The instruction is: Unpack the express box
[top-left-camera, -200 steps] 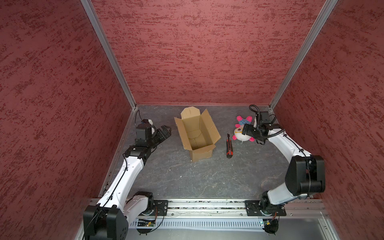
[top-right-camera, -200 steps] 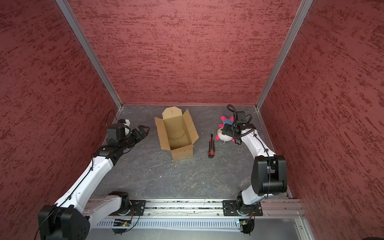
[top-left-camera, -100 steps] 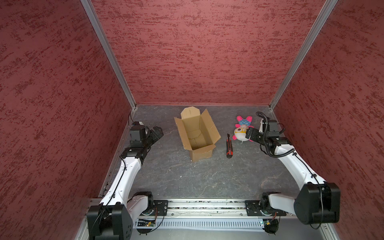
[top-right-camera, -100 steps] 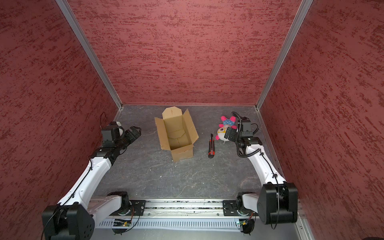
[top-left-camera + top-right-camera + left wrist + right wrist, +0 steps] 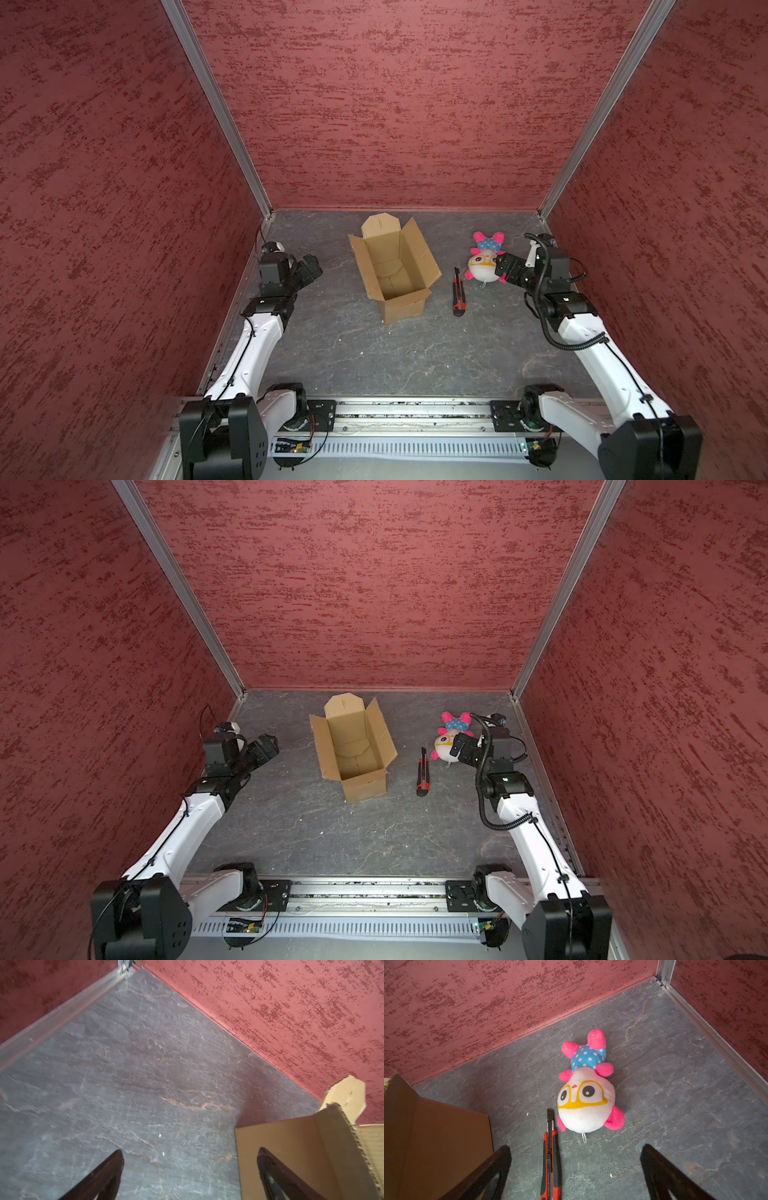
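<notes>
Left end effector: we see it spread wide, empty, box near it.
Right end effector: spread wide, empty; toy, knife just ahead.

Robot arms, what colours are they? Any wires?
White, rounded links with chunky black joints. The left arm carries a thin black wire along its white part; the right arm has a ribbed black hose looping beside it. The left gripper and right gripper are black, with tapering fingers.

bare floor left of express box, knife and toy right
</notes>
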Controlling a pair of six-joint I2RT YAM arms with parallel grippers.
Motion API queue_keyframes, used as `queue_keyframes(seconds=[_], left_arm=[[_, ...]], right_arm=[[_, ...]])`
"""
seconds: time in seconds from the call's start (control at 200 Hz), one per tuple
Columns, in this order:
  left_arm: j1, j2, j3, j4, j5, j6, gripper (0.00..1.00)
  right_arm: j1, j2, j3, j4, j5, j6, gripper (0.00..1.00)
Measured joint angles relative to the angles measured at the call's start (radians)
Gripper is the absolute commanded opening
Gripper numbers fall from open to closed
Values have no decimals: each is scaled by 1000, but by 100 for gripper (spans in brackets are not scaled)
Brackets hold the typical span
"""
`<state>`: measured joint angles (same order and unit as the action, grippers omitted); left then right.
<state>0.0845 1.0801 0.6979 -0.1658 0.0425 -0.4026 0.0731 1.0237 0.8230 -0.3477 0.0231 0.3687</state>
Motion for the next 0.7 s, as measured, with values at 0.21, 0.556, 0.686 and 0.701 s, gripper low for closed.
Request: queue_keyframes(seconds=[0.21, 0.556, 0.686, 0.701], left_arm=[[3, 0, -44, 109, -30, 87, 100], [5, 8, -281, 415, -76, 219, 100], [6, 66, -307, 515, -79, 248, 100], [6, 74, -307, 526, -79, 251, 100]], right_arm=[[19, -85, -53, 26, 0, -23, 99], [49, -134, -87, 68, 11, -60, 99], [63, -145, -93, 82, 26, -61, 99], [64, -145, -94, 84, 27, -61, 99]])
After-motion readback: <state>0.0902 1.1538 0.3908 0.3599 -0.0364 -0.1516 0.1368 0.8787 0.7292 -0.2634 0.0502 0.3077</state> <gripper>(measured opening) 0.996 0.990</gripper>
